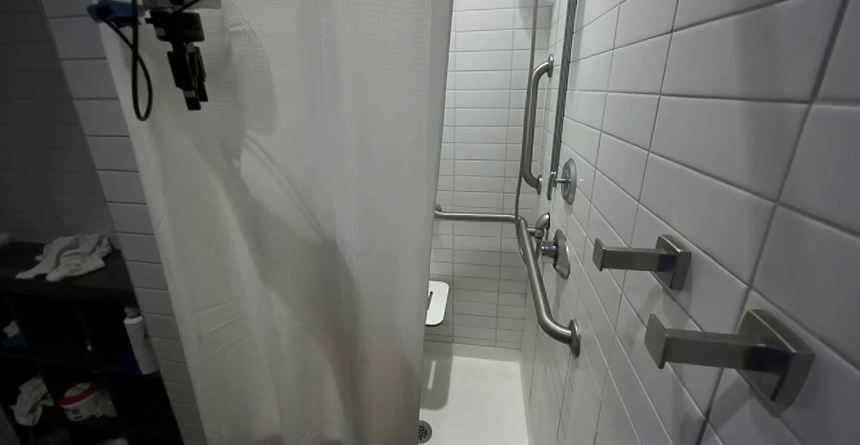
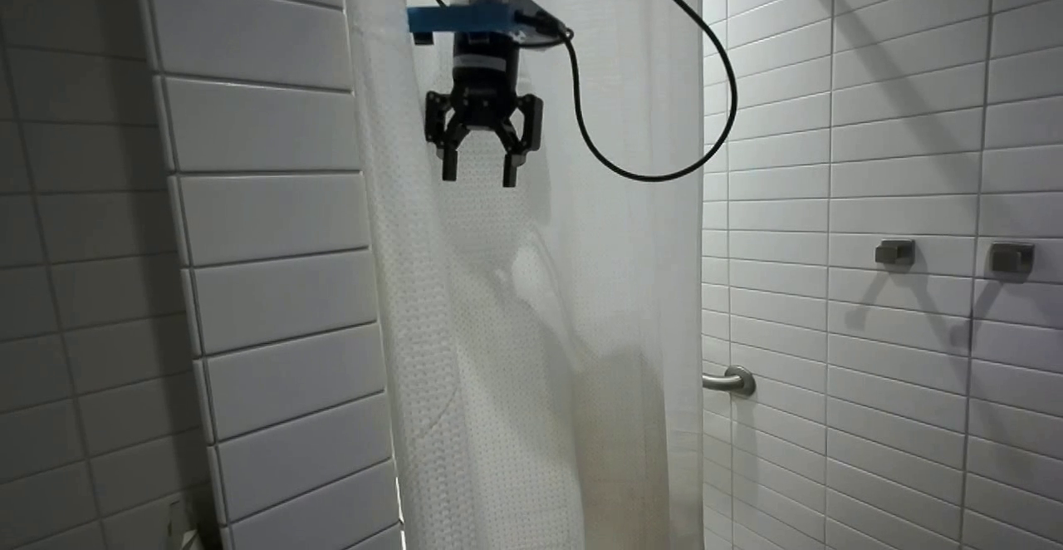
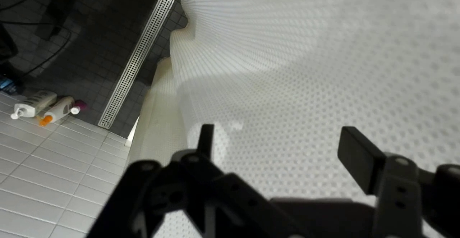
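While the black jointed two-fingered claw (image 2: 480, 174) pointed downward, its fingers (image 2: 449, 164) stood spread well apart, released. Just behind it in both exterior views hung a tall white waffle-textured fabric shower curtain (image 2: 623, 284), the thing nearest to the claw. In the wrist view, its dotted cloth showed between the fingertips; whether they touched it could not be told. A flat blue bracket (image 2: 461, 18) sat above the claw, and a long black cable (image 2: 656, 178) looped down to the right, in front of the curtain.

To the left, a white-tiled wall end (image 2: 274, 218) stood right beside the curtain's edge. In an exterior view, a black shelf unit (image 1: 80, 290) at the left carried a crumpled white cloth (image 1: 70, 255), with a slim white bottle (image 1: 140, 339) below it on the right. Two square brushed-metal wall hooks (image 1: 705, 349) stuck out from the white-tiled shower wall (image 1: 725, 142) at the near right, and a bent steel grab bar (image 1: 536, 285) was fixed farther along. In the wrist view, a perforated metal drain strip (image 3: 138, 58) crossed the dark tiled floor (image 3: 97, 62) at the left.
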`<state>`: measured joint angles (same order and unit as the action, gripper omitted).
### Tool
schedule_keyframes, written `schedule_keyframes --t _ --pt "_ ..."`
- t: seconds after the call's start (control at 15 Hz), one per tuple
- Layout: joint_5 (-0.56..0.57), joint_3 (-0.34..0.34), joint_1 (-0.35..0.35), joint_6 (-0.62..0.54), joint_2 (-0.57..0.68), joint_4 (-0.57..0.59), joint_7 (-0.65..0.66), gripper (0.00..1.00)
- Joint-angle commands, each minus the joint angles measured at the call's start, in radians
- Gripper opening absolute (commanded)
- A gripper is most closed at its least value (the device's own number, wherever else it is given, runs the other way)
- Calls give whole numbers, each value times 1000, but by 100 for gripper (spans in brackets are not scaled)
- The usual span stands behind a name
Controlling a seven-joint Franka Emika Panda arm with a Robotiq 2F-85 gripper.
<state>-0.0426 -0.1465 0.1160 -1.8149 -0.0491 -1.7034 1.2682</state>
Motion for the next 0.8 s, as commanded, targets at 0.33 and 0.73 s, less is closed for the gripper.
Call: schedule_keyframes --t 0.33,0.73 --pt "-7 110 -108 -97 -59 -131 71 100" --pt "45 144 -163 -192 -141 -305 151 100"
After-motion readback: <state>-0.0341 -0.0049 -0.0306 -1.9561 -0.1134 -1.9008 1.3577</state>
